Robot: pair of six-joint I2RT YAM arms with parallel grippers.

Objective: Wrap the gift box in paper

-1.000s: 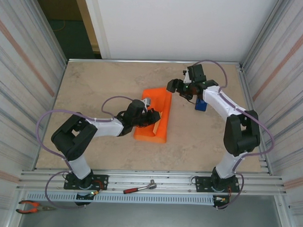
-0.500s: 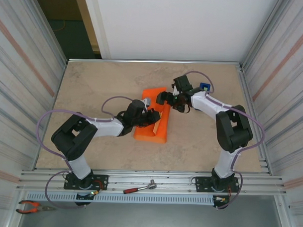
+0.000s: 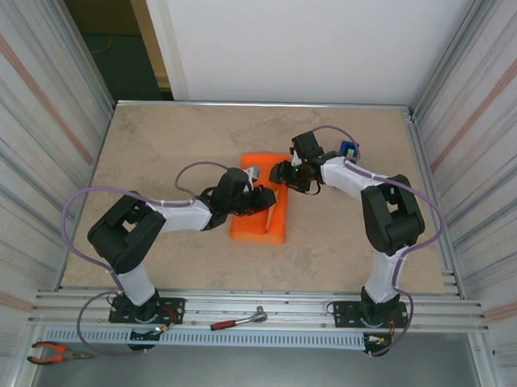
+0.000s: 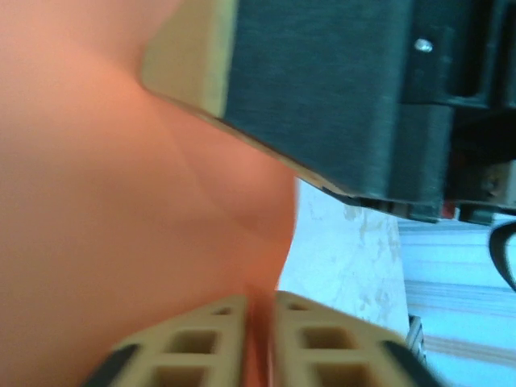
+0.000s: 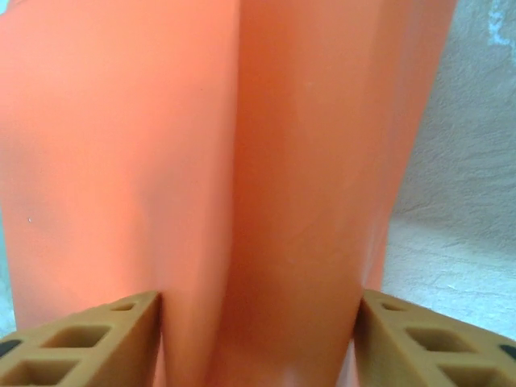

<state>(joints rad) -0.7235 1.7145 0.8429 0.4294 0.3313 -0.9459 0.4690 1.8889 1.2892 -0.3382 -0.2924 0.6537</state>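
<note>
The orange paper (image 3: 257,221) lies folded into a long parcel in the middle of the table; the gift box is hidden under it. My left gripper (image 3: 265,200) rests on the parcel's right side. In the left wrist view its tan fingertips (image 4: 222,322) stand slightly apart around a thin edge of the paper (image 4: 121,201), as the left gripper (image 4: 260,302) opens. My right gripper (image 3: 283,172) sits at the parcel's far end. In the right wrist view the right gripper (image 5: 258,302) has a finger pressed against each side of a raised fold of paper (image 5: 282,161).
A blue tape dispenser (image 3: 348,150) stands behind the right arm near the back right. A ratchet wrench (image 3: 237,320) and orange-handled pliers (image 3: 53,352) lie on the rails at the near edge. Corrugated walls (image 3: 48,135) close in both sides.
The right arm came down at the parcel's far end, and its jaws narrowed onto the paper. The left arm stayed on the parcel.
</note>
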